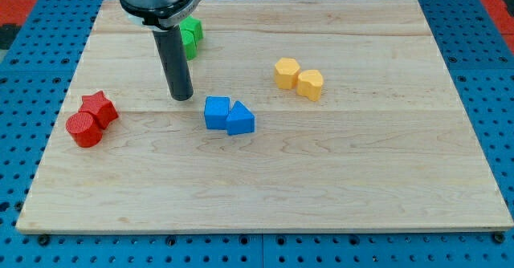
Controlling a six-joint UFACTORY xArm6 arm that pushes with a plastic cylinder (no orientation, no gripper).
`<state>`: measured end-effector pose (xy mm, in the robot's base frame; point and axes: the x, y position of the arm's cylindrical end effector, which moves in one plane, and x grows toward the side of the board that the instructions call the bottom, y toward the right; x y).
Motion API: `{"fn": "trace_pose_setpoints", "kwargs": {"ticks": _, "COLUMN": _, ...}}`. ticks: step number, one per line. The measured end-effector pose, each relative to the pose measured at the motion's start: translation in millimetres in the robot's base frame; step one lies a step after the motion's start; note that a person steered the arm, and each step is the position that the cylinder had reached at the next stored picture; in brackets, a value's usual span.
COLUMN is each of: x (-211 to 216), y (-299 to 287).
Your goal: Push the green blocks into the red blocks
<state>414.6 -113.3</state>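
A green block [191, 36] lies near the view's top, left of centre, partly hidden behind my rod; its shape is unclear. A red star block [99, 107] and a red cylinder [83, 129] touch each other at the view's left edge of the board. My tip [181, 97] rests on the board below the green block and to the right of the red blocks, touching neither.
A blue cube [217, 112] and a blue triangular block [240, 119] sit together just right of my tip. Two yellow blocks [299, 79] lie together right of centre. The wooden board [337, 180] sits on a blue pegboard.
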Motion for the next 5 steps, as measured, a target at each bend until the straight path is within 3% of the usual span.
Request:
{"fn": "trace_pose_setpoints", "kwargs": {"ticks": 3, "x": 0, "y": 4}}
{"fn": "trace_pose_setpoints", "kwargs": {"ticks": 5, "x": -5, "y": 37}}
